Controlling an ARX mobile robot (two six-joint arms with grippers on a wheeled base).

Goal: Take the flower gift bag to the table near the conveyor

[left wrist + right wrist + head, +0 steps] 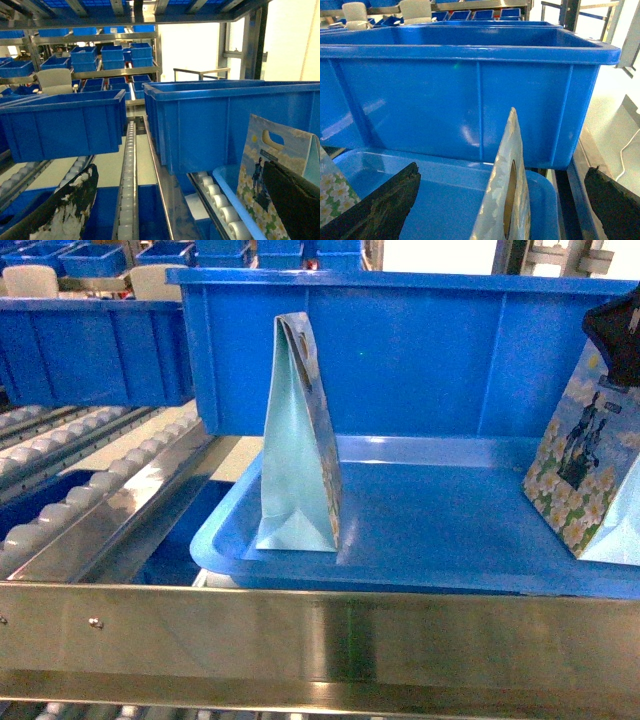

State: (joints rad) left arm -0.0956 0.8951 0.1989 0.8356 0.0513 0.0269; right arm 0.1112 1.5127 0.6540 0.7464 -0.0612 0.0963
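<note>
Two flower gift bags stand upright in a shallow blue tray (440,550) on the conveyor (80,480). One bag (300,440) shows its pale blue side at centre-left. The other bag (585,470), with white flowers, is at the right edge, and my right gripper (615,325) hangs just over its top. In the right wrist view that bag's top edge (507,190) stands edge-on between the spread fingers of the right gripper (502,172), touching neither. My left gripper (180,170) is open over the roller lanes, with a flower bag (270,185) by its right finger. The table is out of view.
A deep blue bin (400,340) stands right behind the tray, with more blue bins (65,125) on the lanes to the left. A steel crossbar (320,630) runs along the front. Steel rails and white rollers (129,165) lie below my left gripper.
</note>
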